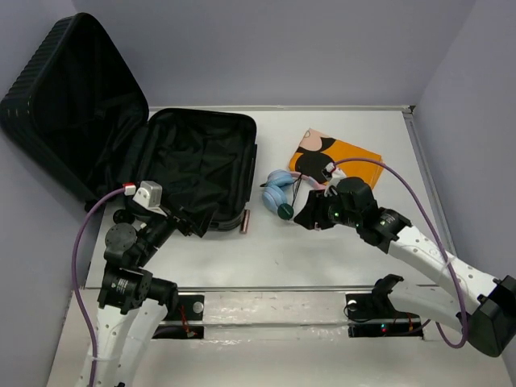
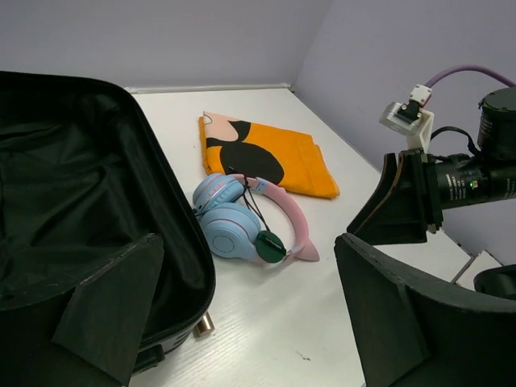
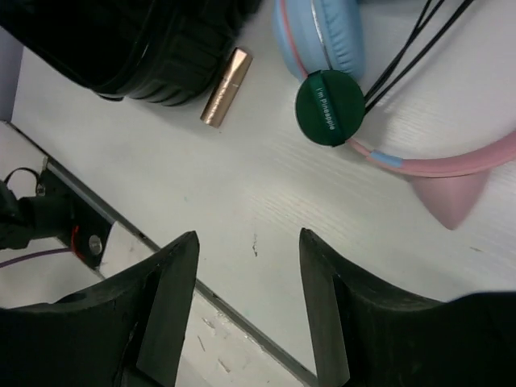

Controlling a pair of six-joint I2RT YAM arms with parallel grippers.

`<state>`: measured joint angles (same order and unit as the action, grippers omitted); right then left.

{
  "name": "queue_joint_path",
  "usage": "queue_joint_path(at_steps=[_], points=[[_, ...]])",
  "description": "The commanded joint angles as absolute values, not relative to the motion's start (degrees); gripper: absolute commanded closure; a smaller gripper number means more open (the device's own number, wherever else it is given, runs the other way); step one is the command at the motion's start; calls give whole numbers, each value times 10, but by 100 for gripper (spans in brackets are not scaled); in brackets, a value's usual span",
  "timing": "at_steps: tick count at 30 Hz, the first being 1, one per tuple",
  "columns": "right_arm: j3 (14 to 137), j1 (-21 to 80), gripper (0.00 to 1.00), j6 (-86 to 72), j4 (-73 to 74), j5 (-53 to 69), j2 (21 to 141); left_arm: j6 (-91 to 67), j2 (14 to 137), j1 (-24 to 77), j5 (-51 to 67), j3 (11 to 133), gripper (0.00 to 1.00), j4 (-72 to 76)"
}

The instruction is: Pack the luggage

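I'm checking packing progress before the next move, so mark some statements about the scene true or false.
1. The suitcase lies open with nothing visible inside. True.
2. The headphones are in the suitcase. False: they lie on the table, between the suitcase and the orange cloth.
3. A gold tube lies on the table right beside the suitcase. True.
4. The right jaws are shut on the headphones. False: they are open and empty, above bare table near the headphones.
5. The left jaws hold nothing. True: they are open in the left wrist view.
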<state>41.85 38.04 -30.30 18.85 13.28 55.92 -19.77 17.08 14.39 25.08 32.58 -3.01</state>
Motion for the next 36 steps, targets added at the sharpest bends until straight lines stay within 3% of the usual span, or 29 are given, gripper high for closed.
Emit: queue_joint_path(at_steps=[1, 20, 36], points=[[437, 379, 41, -299, 149, 51, 563, -192, 165, 142, 273, 338, 1, -19], [452, 379, 51, -292, 59, 51, 741, -196, 178, 142, 293, 329, 1, -10], [501, 379, 53, -277, 47, -18, 859, -196, 172, 142, 296, 328, 1, -8]])
